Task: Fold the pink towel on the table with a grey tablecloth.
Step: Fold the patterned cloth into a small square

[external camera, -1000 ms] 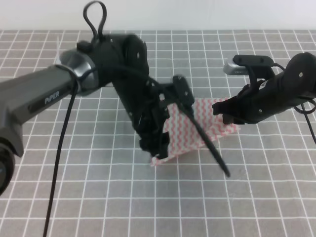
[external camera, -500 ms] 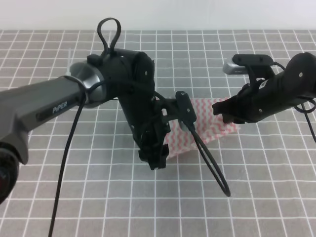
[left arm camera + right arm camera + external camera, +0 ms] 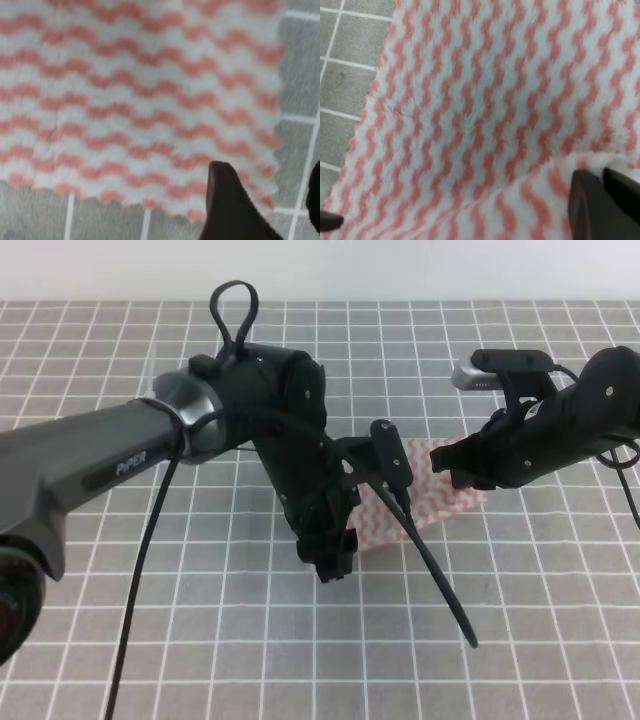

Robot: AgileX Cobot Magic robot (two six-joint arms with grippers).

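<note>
"PIPER" marks left arm [image 3: 120, 465]; right fingers [image 3: 605, 200] pinch pink towel [image 3: 450, 490]; left fingers [image 3: 227, 205] seemingly released.

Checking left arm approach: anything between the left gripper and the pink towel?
Nothing visible. In the left wrist view one finger hangs over the pink towel near its edge, only grey tablecloth beside it. Right gripper already pinches a fold.

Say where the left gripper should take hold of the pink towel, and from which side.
Take the pink towel at its free corner, probably coming down from above and from off its edge. It lies flat and thin on the grey tablecloth, so only the pinked border gives a lip to pinch. The open left gripper already straddles that corner.
</note>
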